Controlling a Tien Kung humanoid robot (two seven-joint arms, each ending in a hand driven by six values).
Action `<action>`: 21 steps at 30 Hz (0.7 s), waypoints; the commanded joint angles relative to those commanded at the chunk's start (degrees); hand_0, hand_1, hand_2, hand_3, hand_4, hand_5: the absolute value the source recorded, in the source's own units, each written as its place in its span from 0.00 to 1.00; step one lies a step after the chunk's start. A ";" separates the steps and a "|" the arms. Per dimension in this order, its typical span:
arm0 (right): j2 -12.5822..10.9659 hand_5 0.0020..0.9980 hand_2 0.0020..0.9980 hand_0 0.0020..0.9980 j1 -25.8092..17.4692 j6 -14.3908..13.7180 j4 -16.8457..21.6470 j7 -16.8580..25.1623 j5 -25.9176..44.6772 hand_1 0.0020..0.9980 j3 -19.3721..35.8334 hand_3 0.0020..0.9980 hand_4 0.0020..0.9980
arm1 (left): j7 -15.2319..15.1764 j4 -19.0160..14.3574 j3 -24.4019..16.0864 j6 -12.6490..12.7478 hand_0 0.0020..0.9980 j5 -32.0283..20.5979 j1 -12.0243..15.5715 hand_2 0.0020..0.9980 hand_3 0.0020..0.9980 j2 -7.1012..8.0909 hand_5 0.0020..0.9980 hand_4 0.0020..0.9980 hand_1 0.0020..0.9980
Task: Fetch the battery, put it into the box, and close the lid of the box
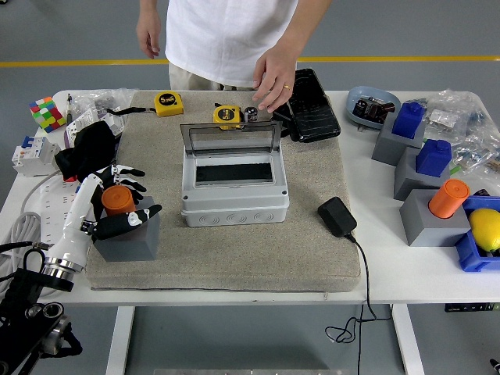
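The battery (251, 114), a small dark cylinder, stands on the mat just behind the box, next to a yellow tape measure (226, 116). The grey box (234, 201) sits mid-mat with its clear lid (230, 139) standing upright and open; its inside holds nothing. A person's hand (273, 78) reaches down from the far side, fingertips just above and right of the battery. My left hand (141, 194) is at the mat's left, fingers spread around an orange cylinder (116, 200) on a grey block (129, 238), gripping nothing. My right arm is out of view.
A black pack (311, 104) lies behind the box on the right. A black adapter (337, 216) with its cable lies right of the box. Grey blocks with blue and orange pieces (428, 176) crowd the right side. A colour cube (45, 113) and black cloth (90, 148) sit at the left.
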 joint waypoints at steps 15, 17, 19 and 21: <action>-0.12 0.43 0.66 0.64 0.11 -0.13 -0.02 -0.05 -0.05 0.66 -0.16 0.53 0.95 | -3.65 0.19 0.38 1.45 0.11 -2.89 -0.39 0.23 0.23 -0.37 0.00 0.73 0.14; -0.09 0.43 0.66 0.64 0.15 -0.17 0.00 0.07 -0.03 0.66 -0.29 0.53 0.95 | -3.98 0.05 0.36 1.67 0.11 -2.99 -0.47 0.23 0.23 -0.40 0.00 0.73 0.14; -0.06 0.43 0.66 0.64 0.17 -0.21 0.02 0.18 0.01 0.66 -0.39 0.53 0.95 | -4.20 -0.25 0.41 1.79 0.10 -3.08 -0.49 0.23 0.23 -0.37 0.00 0.70 0.13; -0.04 0.43 0.66 0.64 0.15 -0.23 0.00 0.24 0.04 0.66 -0.48 0.53 0.95 | -4.21 -0.68 0.48 1.79 0.10 -2.98 -0.51 0.23 0.23 -0.28 0.00 0.70 0.13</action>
